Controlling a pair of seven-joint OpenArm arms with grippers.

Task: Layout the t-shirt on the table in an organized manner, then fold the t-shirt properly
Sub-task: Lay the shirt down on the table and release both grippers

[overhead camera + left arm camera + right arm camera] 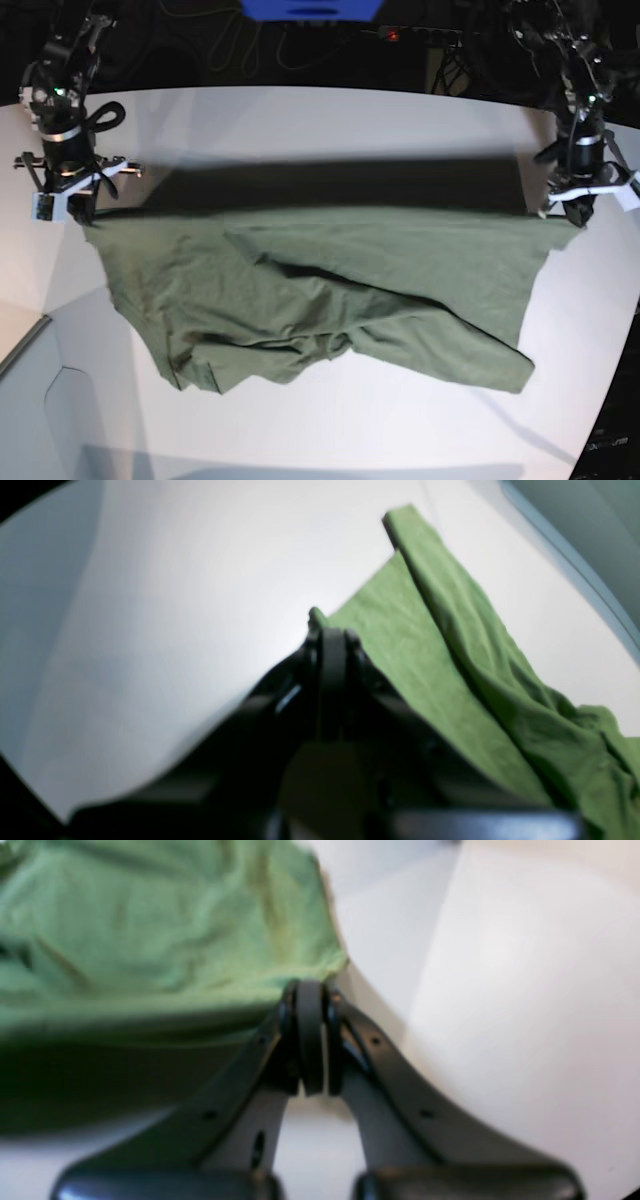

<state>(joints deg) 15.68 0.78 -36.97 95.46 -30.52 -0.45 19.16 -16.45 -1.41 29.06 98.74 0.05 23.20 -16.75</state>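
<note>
The t-shirt (330,290) is suspended by one straight edge between the two arms, stretched taut across the width of the table (300,120). The rest of the garment hangs down toward the table's near edge, with bunched folds around its middle and lower part. A dark band of shadow lies on the table surface just beyond the taut edge, toward the far edge.

Left gripper (332,630): fingers (352,642) are pressed together and clamped on one corner of the t-shirt (450,645). A small tip of fabric protrudes beyond the fingertips. From this corner the cloth runs away in a flat panel with a thicker rolled fold alongside it. In the base view this gripper (577,215) is near the table's right edge.

Right gripper (310,990): fingers (332,1012) are together and clamped on the opposite corner of the t-shirt (150,930). The fabric spreads away from the grip with soft creases. In the base view this gripper (80,213) is near the table's left edge.

Both wrist views are blurred; fine detail of the fabric cannot be resolved. The collar cannot be identified in any view.
</note>
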